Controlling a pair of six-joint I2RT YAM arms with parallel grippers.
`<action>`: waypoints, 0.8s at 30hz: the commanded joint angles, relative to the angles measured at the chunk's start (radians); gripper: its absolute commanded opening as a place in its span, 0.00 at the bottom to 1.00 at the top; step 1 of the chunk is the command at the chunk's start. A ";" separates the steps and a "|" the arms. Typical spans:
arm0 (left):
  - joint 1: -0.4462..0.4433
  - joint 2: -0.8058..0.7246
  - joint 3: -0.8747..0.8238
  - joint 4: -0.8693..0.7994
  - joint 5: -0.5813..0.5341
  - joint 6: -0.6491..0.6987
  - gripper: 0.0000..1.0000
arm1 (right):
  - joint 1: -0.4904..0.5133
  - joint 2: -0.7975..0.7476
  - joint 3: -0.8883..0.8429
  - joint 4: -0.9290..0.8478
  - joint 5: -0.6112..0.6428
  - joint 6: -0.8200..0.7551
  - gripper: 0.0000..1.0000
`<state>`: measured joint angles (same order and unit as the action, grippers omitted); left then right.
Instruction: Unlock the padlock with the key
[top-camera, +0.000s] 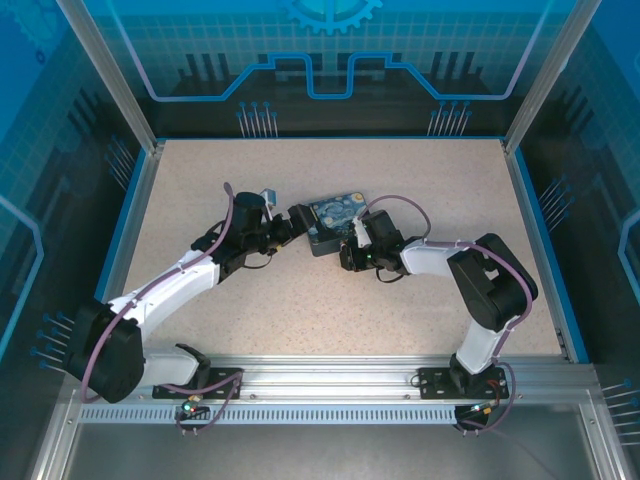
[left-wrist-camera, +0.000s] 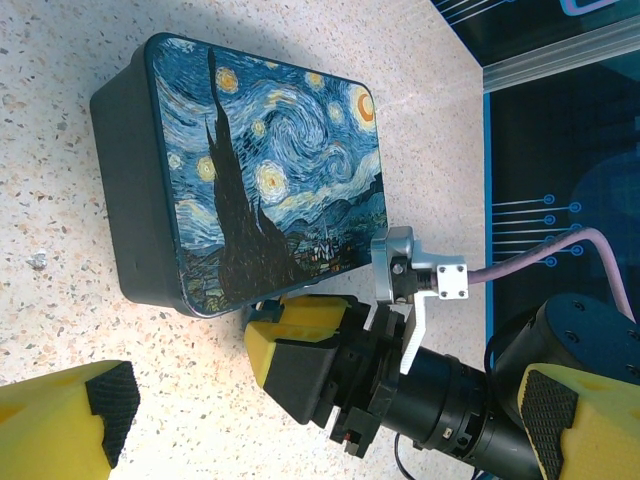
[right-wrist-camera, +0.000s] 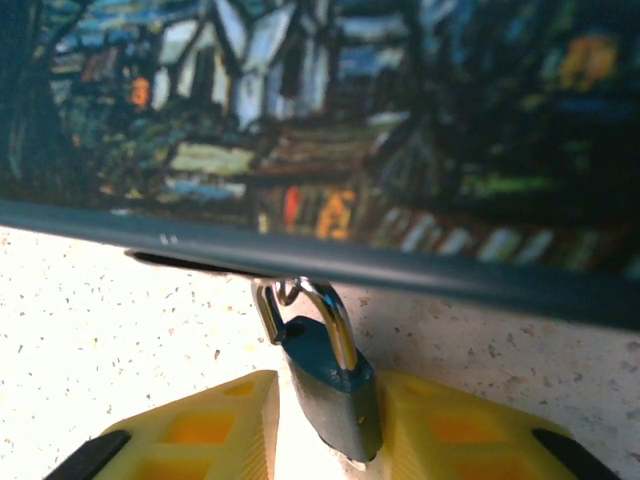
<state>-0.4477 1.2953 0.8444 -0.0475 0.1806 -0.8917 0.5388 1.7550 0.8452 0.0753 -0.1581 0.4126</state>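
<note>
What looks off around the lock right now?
Nothing spilled or damaged. The padlock is hooked at the edge of the Starry Night tin and tilts between the right tool's fingers. A small grey speck lies on the table; I cannot tell what it is.

Bright, even overhead light falls on the speckled beige tabletop (top-camera: 300, 310), leaving only soft, short shadows. In the left wrist view, glare whitens the tabletop beside the dark painted tin box (left-wrist-camera: 270, 170). In the right wrist view the tin is dim and blurred. The small teal padlock with silvery shackle (right-wrist-camera: 330, 385) is sharper, and the tabletop beneath is overexposed.
</note>
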 joint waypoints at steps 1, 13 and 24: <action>0.009 0.009 0.028 0.002 0.022 -0.006 0.99 | 0.015 0.013 -0.009 0.000 -0.003 -0.011 0.29; 0.018 0.016 0.030 0.010 0.029 -0.001 0.99 | 0.013 0.008 -0.027 -0.005 0.005 -0.013 0.14; 0.035 0.044 0.056 -0.044 -0.017 0.060 0.99 | 0.005 0.002 -0.037 -0.020 0.017 -0.006 0.00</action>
<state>-0.4244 1.3186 0.8547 -0.0540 0.1799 -0.8791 0.5388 1.7546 0.8322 0.0841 -0.1577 0.4095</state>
